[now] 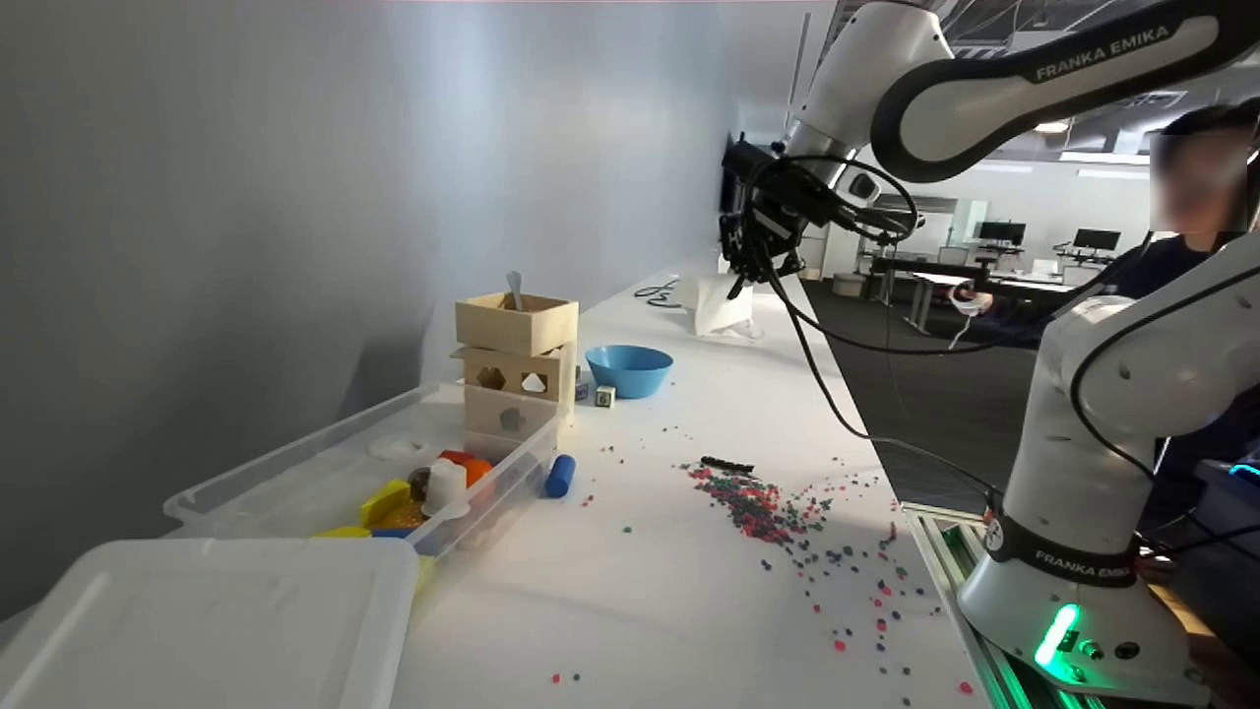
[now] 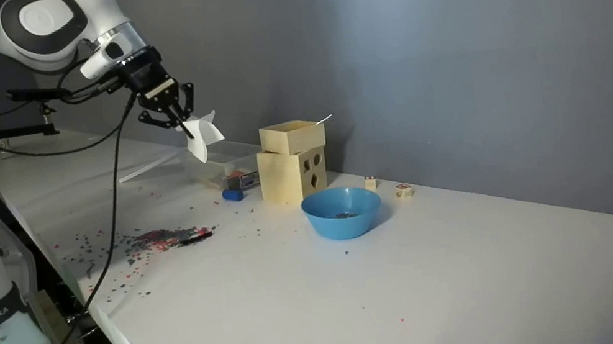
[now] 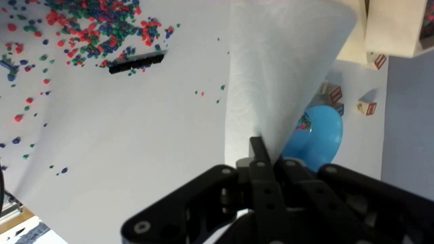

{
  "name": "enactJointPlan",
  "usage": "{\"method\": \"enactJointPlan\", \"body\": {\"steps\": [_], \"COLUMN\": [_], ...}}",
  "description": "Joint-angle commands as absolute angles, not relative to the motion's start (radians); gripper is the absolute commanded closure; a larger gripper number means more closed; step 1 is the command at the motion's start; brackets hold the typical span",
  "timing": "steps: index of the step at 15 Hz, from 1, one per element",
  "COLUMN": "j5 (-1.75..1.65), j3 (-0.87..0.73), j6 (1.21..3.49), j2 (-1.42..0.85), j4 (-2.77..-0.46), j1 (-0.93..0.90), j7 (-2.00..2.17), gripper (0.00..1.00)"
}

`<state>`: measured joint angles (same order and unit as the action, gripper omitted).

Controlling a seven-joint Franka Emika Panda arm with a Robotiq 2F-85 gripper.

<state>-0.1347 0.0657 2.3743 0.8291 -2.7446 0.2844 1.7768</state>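
Here's the gripper (image 2: 188, 132), up above the white table (image 2: 428, 289), fingers closed on a white paper sheet (image 2: 206, 134), pinched at one end, the rest flaring loose towards twelve o'clock from the fingertips in the wrist view! Over at three o'clock there, the blue bowl (image 3: 325, 135), partly behind the sheet, a little heap of coloured beads (image 3: 304, 122) inside. At two o'clock, small letter blocks (image 3: 369, 108); between one and two, the stacked wooden boxes (image 3: 393, 28). Swing round to ten and it's a wide spill of red, green and blue beads (image 3: 101, 30), with a black strip (image 3: 137, 63) lying along its edge! In an exterior view, a blue cylinder (image 2: 233, 195) lies at five o'clock below the gripper, just beside a clear plastic bin (image 1: 305, 492), and there are yellow, orange and white pieces (image 1: 445, 489) inside that bin
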Motion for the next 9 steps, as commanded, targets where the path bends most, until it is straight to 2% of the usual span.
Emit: {"method": "enactJointPlan", "body": {"steps": [1,6,8,9], "j5": [-0.172,-0.289,-0.337,-0.352], "j3": [0.163,0.242,0.225,0.195], "j6": [2.397,2.427,2.406,2.393], "j2": [0.738,0.463,0.334,0.296], "j4": [-2.745,-2.733,-2.693,-2.671], "j1": [0.424,0.552,0.555,0.543], "j7": [1.928,2.173,2.276,2.291], "gripper": [1.00,1.00,1.00,0.73]}}
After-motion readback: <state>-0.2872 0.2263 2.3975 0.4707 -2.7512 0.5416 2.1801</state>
